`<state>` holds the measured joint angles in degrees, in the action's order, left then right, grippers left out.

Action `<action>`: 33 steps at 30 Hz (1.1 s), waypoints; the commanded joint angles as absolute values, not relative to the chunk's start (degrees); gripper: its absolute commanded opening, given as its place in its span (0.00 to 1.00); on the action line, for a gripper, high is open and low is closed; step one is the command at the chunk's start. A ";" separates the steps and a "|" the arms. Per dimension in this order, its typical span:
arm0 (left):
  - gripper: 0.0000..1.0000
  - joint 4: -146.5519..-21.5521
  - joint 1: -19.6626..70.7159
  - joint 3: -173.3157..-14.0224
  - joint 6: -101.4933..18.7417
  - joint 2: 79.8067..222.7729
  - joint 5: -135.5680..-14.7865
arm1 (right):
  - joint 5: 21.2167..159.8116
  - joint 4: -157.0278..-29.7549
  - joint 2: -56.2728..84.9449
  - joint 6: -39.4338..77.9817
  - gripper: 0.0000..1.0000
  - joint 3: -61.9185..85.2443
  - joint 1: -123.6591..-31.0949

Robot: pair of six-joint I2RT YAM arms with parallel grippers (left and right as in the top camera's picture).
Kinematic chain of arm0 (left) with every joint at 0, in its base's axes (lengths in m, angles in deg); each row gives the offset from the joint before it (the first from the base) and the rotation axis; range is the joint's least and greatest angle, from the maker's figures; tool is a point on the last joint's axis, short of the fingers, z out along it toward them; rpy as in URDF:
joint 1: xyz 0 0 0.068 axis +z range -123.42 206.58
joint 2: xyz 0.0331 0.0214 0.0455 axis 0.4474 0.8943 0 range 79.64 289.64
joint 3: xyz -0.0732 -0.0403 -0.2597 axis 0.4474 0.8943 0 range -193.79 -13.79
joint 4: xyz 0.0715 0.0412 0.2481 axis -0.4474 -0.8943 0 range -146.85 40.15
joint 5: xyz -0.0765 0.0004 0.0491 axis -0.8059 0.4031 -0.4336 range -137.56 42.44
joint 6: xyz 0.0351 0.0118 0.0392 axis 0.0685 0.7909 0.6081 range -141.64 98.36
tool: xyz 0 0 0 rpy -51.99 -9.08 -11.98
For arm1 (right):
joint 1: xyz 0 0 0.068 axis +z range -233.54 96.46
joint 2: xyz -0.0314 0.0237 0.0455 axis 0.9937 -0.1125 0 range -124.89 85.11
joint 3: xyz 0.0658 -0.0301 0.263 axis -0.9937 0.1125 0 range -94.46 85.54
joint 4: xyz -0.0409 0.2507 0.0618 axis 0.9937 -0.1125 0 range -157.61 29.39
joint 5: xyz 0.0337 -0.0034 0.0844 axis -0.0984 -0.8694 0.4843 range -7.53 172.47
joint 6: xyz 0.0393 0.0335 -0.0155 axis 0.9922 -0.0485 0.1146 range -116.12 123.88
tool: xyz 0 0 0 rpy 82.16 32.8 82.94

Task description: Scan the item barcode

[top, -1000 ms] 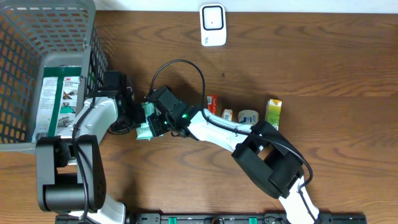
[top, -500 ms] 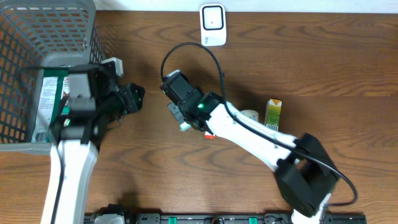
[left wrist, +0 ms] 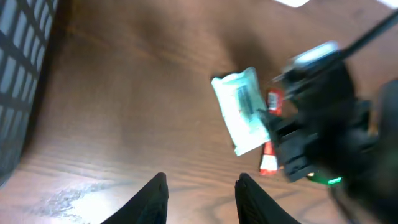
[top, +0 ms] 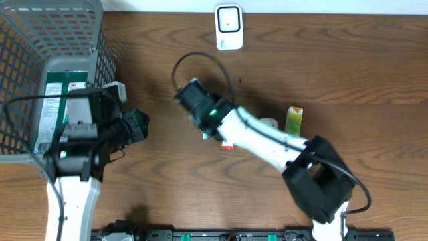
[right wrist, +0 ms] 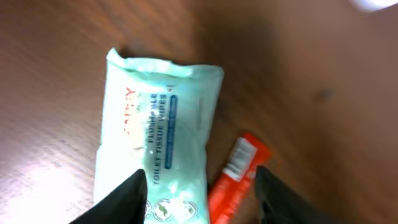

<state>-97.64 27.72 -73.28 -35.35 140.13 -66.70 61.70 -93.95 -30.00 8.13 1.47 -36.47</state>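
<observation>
The wipes pack [right wrist: 155,124] sits under the right gripper [right wrist: 199,177] near the middle of the desk [top: 348,67], label side up. It is well apart from the scanner [top: 228,27] at the far edge. The right jaws are spread and do not pinch the pack. A red packet [right wrist: 239,168] lies just beside the pack. The left gripper [left wrist: 202,186] hovers nearby beside the basket [top: 67,27], jaws spread and empty.

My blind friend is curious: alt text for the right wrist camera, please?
A pale green pack of flushable wipes against a brown wooden table, a small red packet by its lower right corner. The right gripper stands open, its dark fingertips at the bottom edge.
</observation>
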 commanded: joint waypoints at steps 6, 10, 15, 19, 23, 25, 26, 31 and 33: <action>0.37 -96.43 24.07 -72.77 -34.96 151.98 -66.50 | 111.46 -96.07 -28.75 5.42 0.59 0.85 -56.08; 0.37 -94.95 22.28 -72.77 -35.00 156.28 -66.50 | 115.64 -97.45 -29.35 4.06 0.60 0.92 -61.00; 0.37 -93.61 21.12 -72.77 -34.96 160.70 -66.35 | 116.47 -96.09 -31.73 1.37 0.58 0.94 -60.75; 0.37 -91.89 21.12 -72.77 -34.81 164.76 -66.35 | 116.45 -93.60 -34.72 1.39 0.57 0.94 -59.05; 0.14 -89.57 20.36 -72.77 -34.81 170.43 -66.59 | 116.75 -91.63 -38.11 1.44 0.56 0.94 -57.21; 0.09 -87.89 19.66 -72.77 -34.81 173.18 -66.59 | 116.86 -90.98 -39.09 1.42 0.54 0.94 -56.41; 0.09 -86.64 19.20 -72.77 -34.83 174.80 -66.61 | 116.86 -90.56 -39.60 1.42 0.53 0.94 -56.01; 0.09 -79.15 17.58 -72.77 -34.83 182.05 -73.47 | 116.80 -89.95 -40.40 1.42 0.36 0.94 -54.35; 0.09 -76.09 17.10 -72.77 -34.92 185.05 -76.23 | 116.80 -89.91 -40.40 1.42 0.28 0.94 -53.89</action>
